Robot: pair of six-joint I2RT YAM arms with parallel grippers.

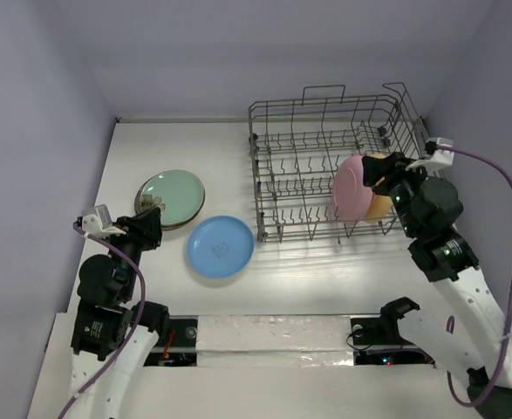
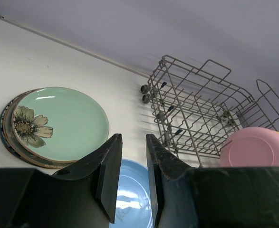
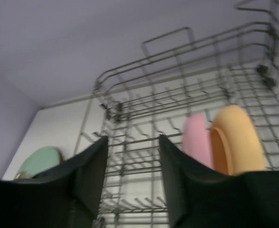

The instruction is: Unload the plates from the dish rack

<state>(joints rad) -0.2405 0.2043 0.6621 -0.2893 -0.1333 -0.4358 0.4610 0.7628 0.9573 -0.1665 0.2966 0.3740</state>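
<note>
The white table [image 1: 299, 275] fills the middle of the top view. A grey wire dish rack [image 1: 318, 166] stands at its upper right. A stack of plates [image 1: 170, 201], with a mint green plate [image 1: 174, 194] on top, lies left of centre. A sky blue plate [image 1: 220, 246] lies flat just below and right of the stack, apart from the rack.

A round pink plate [image 1: 351, 188] and an orange-yellow plate [image 1: 380, 208] stand upright together at the right end of a large grey wire dish rack [image 1: 317, 100], the right gripper [image 1: 383, 171] just above them. On the white table [image 1: 308, 271], a sky-blue plate [image 1: 220, 246] lies beside a stack topped by a mint-green plate [image 1: 172, 195].
</note>
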